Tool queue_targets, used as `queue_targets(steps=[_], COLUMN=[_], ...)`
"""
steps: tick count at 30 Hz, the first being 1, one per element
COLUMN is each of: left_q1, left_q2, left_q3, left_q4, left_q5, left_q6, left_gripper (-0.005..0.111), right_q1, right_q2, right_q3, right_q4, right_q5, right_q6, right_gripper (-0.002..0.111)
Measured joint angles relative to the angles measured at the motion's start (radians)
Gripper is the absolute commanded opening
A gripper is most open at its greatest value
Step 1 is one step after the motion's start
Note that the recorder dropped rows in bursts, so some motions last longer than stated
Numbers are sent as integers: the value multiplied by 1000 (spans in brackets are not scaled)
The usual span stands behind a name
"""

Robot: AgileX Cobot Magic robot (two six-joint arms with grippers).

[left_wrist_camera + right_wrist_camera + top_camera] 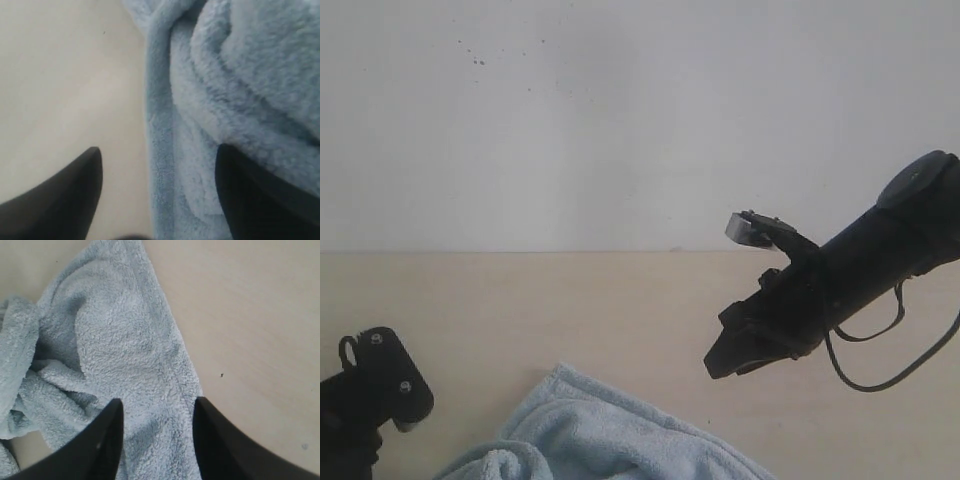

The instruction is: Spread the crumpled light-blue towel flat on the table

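Note:
The light-blue towel [605, 440] lies crumpled at the front of the beige table [570, 300], partly cut off by the exterior view's lower edge. My left gripper [160, 167] is open, with the towel's stitched hem [159, 150] running between its fingertips; one finger is over bare table, the other over thick folds [250, 75]. My right gripper [157, 412] is also open and holds nothing. It hovers above a flatter flap of the towel [125, 340] near that flap's hem. In the exterior view the right gripper [720, 362] hangs above the table, right of the towel.
A white wall [620, 120] rises behind the table. Part of the left arm [375, 385] shows at the lower left of the exterior view. Bare table [250, 315] stretches beside the towel on the right arm's side and on the left arm's side [60, 75].

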Motion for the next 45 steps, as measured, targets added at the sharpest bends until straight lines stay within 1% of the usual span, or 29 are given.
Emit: queue_targets(steps=[3,5,12,15,21,24,30,32,34,36,39,42,45], left_q1=[0,0,0,0,0,0,0,0,0,0,0,0,0], left_q2=[62,97,183,214,277,289,313,315,324,307,227,100,-31], left_q3=[-4,-4,-6,-8,-10,-14,-30,-48,-85,-135,-215,-277,-319], left_q4=[122,175,236,243,246,236,229,232,259,315,416,480,476], left_q5=[40,58,80,84,87,87,97,124,191,282,368,407,422], left_q6=[-143,-199,-270,-284,-293,-293,-293,-293,-304,-339,-378,-392,-389], left_gripper=[61,61,61,53,27,21,14,10,7,7,7,7,7], right_q1=[0,0,0,0,0,0,0,0,0,0,0,0,0], right_q2=[-14,-20,-22,-22,-22,-27,-53,-63,-72,-77,-81,-81,-81], right_q3=[-1,-1,-2,-2,-2,-2,-2,-2,-2,-2,-2,-2,-2], right_q4=[30,51,73,74,78,78,113,118,120,114,93,63,50], right_q5=[2,2,22,23,29,29,29,29,29,33,37,37,37], right_q6=[-18,-28,-50,-50,-50,-57,-74,-76,-76,-76,-76,-76,-73], right_gripper=[43,43,43,43,43,43,43,43,43,43,43,43,43])
